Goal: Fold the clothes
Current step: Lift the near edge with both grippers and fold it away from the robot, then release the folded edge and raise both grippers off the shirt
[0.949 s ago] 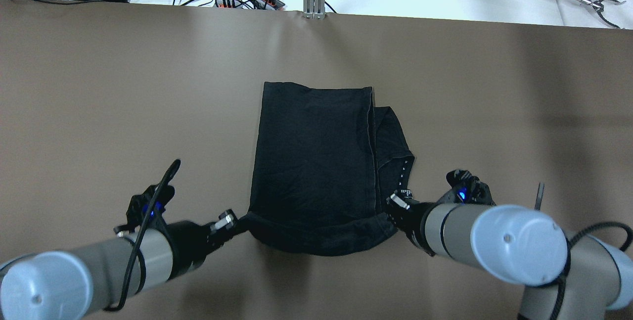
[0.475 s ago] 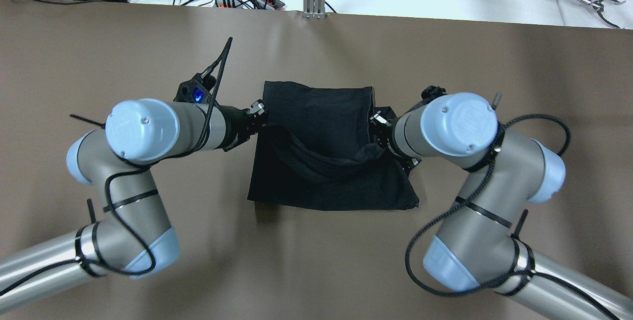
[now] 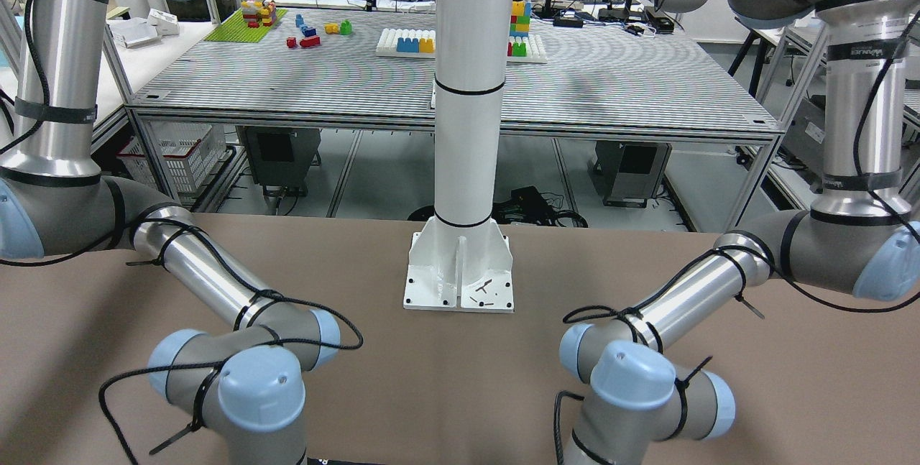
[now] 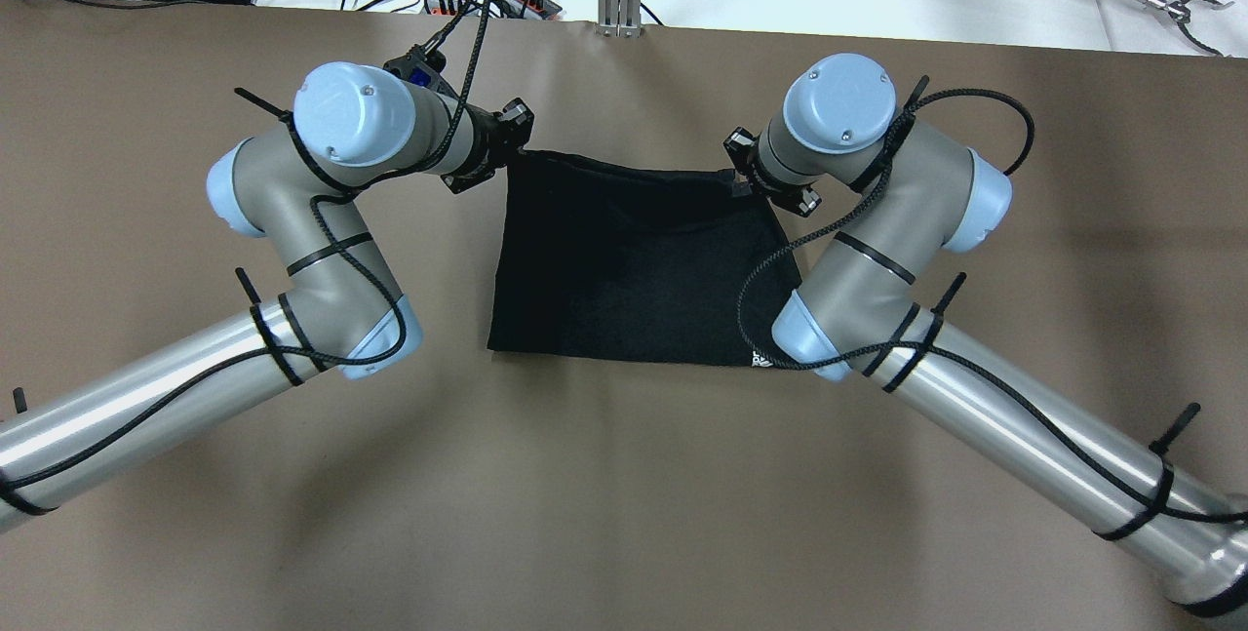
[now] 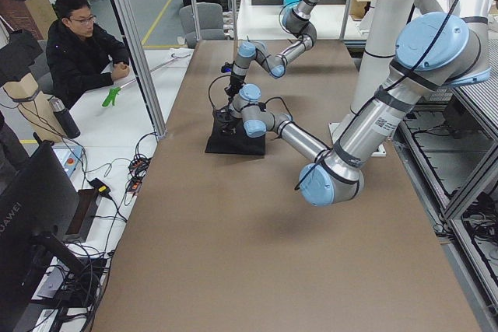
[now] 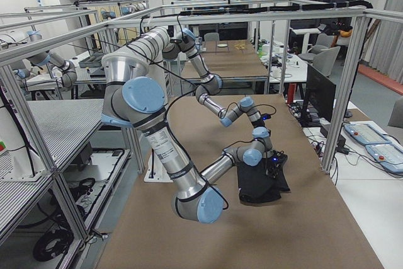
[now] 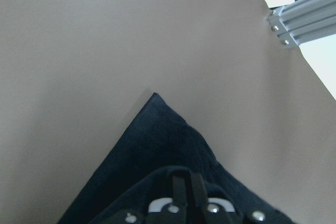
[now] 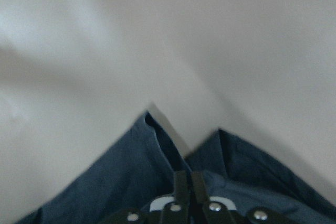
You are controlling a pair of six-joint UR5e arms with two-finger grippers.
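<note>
- Is held up by its far edge over the brown table [image 4: 624,494] as one black rectangle: the clothes [image 4: 634,270], midway across and nearer the far edge than the near one in the overhead view.
- Shows a straight near edge, with the far edge drawn between the two grippers.
- Pinches the far left corner with the left gripper [image 4: 507,148], its fingers [image 7: 181,184] pressed together on the fabric in the wrist view.
- Pinches the far right corner with the right gripper [image 4: 738,180], its fingers [image 8: 184,182] likewise clamped, here on a bunched fold.
- Reaches the left arm [image 4: 322,212] forward from the near left, elbow bent sharply and wrist turned inward toward its corner.
- Mirrors that with the right arm [image 4: 877,221], which passes over the near right corner of the clothes, wrist pointing inward and low over the table.
- Stands bolted to the table at the robot's side: the white pillar base [image 3: 460,274].
</note>
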